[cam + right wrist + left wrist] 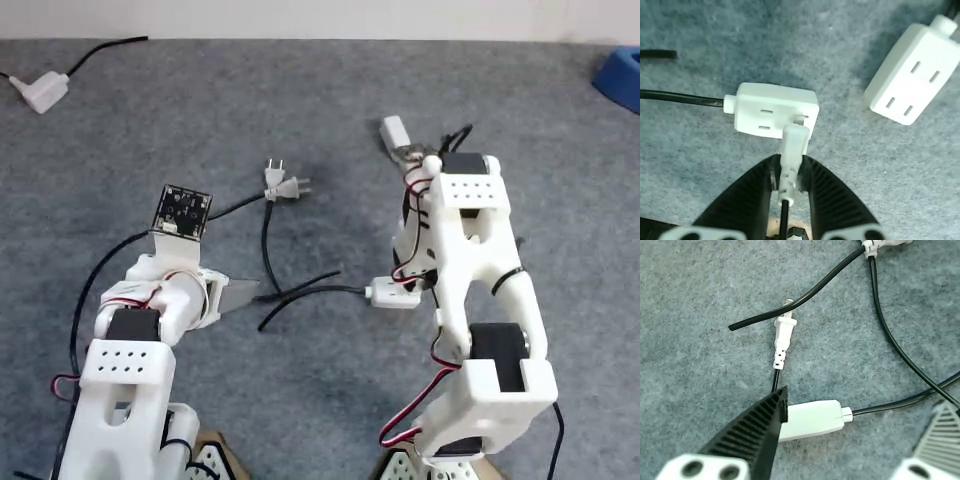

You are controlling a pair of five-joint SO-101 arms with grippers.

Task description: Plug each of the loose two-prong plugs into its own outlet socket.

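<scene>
My right gripper [790,175] is shut on a white two-prong plug [792,150]. The plug's head is pressed against one socket of a white outlet block [772,110], which lies on the grey carpet [392,293]. A second white outlet block [912,75] lies just beyond it. My left gripper [862,402] is open above a white connector body [812,418] on a black cord. One end of that body is hidden behind the black finger [757,432]. A loose white plug [782,337] lies past it. Another loose plug [283,184] lies mid-table.
Black cords [268,250] cross the carpet between the two arms. One cut cord end [731,327] lies loose. A white adapter [40,91] sits at the far left back, and a blue object [620,75] at the far right edge.
</scene>
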